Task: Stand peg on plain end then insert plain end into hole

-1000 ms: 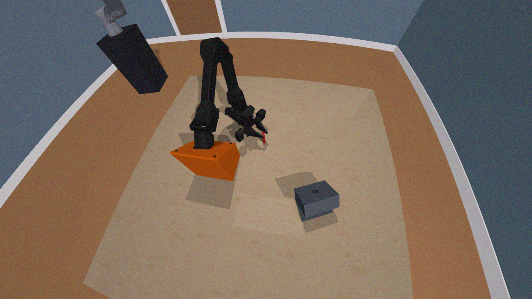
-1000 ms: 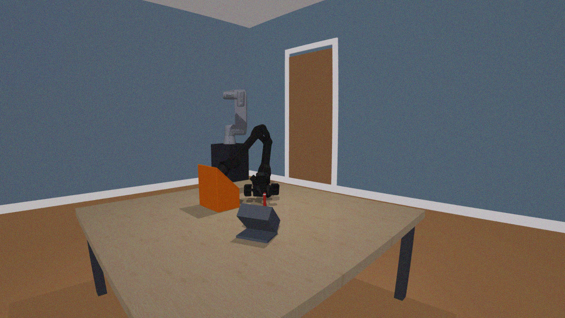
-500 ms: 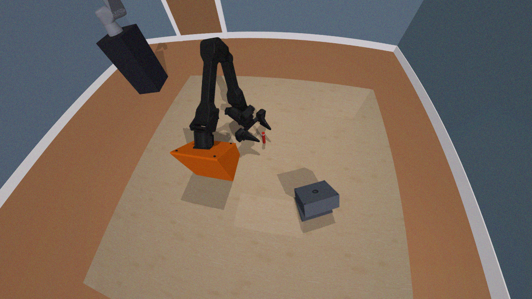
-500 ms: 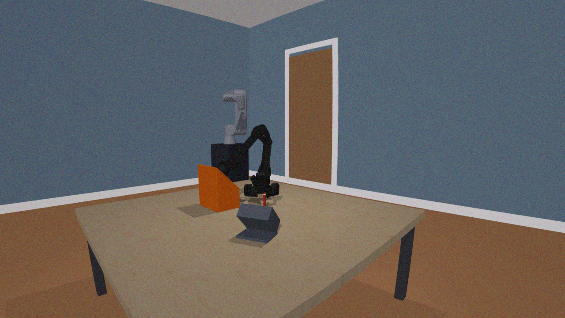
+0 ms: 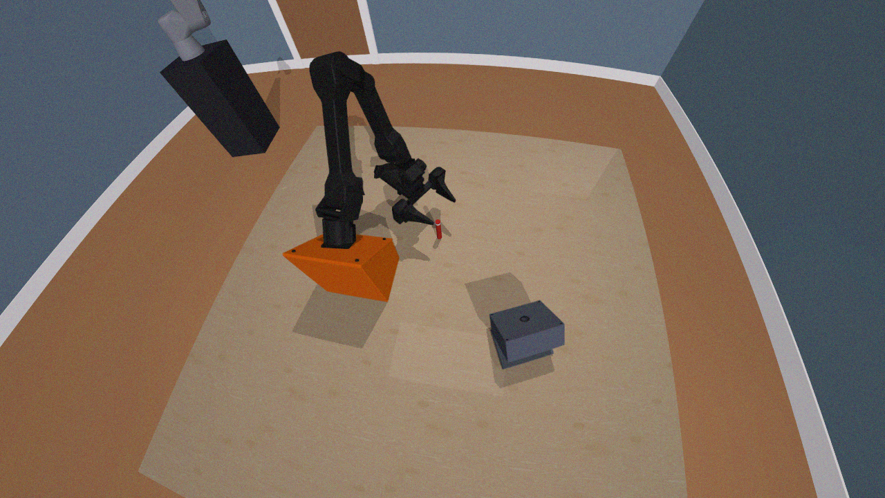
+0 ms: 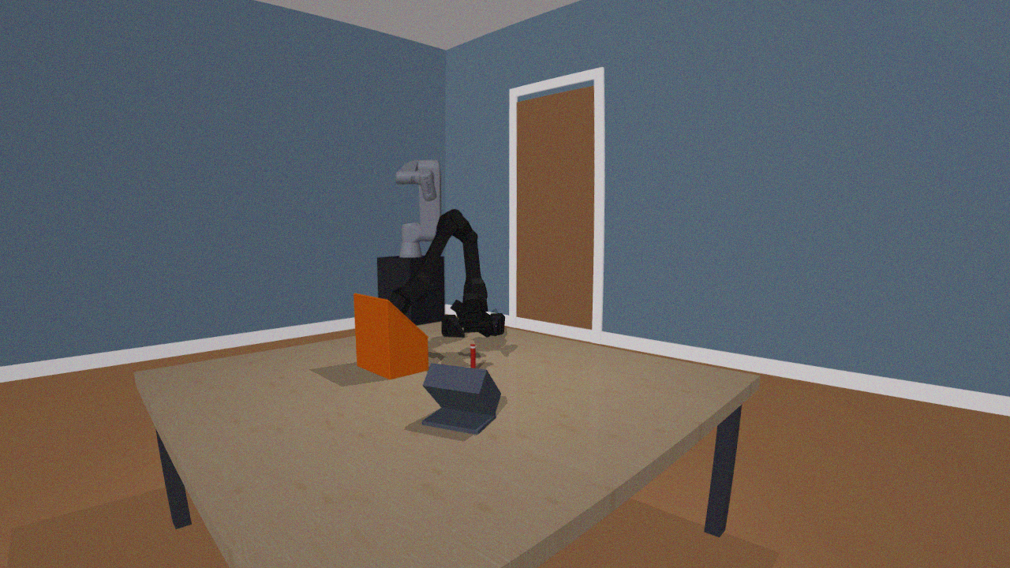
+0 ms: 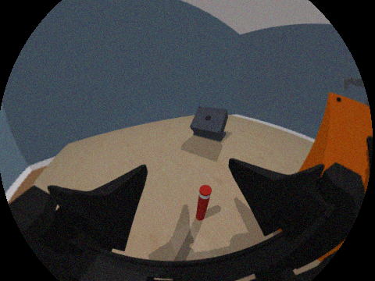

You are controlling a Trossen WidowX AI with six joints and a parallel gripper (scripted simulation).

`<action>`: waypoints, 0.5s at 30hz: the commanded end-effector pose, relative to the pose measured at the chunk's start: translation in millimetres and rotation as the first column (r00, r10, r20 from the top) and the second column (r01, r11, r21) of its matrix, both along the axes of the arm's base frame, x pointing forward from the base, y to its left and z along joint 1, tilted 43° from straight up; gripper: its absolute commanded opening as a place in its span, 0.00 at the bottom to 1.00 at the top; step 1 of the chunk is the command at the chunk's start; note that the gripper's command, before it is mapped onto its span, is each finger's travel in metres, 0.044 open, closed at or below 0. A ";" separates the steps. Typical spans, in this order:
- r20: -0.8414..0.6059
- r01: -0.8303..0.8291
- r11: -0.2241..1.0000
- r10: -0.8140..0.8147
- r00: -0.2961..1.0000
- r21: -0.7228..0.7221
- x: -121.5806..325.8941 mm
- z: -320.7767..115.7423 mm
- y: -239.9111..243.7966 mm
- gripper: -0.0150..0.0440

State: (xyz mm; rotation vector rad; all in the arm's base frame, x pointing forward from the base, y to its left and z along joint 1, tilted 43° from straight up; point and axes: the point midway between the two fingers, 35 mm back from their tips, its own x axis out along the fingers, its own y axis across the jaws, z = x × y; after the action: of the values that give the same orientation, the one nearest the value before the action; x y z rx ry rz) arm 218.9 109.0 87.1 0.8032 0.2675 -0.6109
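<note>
The red peg (image 5: 438, 231) (image 6: 473, 358) (image 7: 201, 208) stands upright on the table (image 5: 556, 235) (image 6: 317, 452) (image 7: 164, 234), its white band near the top and its plain end down. My gripper (image 5: 444, 211) (image 6: 475, 330) (image 7: 189, 165) is open wide and empty, above and a little behind the peg; neither finger seems to touch it. In the wrist view the peg shows between the two fingers, nearer the right one. The dark blue-grey sloped panel (image 5: 512, 328) (image 6: 458, 377) (image 7: 216, 126) has one hole (image 5: 525, 319) (image 7: 208, 118) in its face, with nothing in it. In the exterior view the hole is hidden.
The orange wedge-shaped base (image 5: 337, 273) (image 6: 387, 345) (image 7: 345, 129) under my arm stands beside the peg, on the right in the wrist view. A grey arm (image 5: 185, 30) (image 6: 428, 197) on a dark pedestal (image 5: 225, 99) (image 6: 395, 278) stands beyond the table.
</note>
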 end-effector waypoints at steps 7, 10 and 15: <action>-0.004 -0.001 1.000 0.001 1.000 -0.006 -12.9 58.9 -58.5 1.00; 0.003 -0.002 1.000 0.002 1.000 -0.010 -21.4 72.1 -78.3 1.00; 0.007 -0.003 1.000 0.003 1.000 -0.013 -26.3 77.5 -88.0 1.00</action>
State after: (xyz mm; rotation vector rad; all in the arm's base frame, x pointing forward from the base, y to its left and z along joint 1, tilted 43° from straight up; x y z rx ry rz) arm 196.7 27.4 166.4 0.8144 0.2461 -0.6042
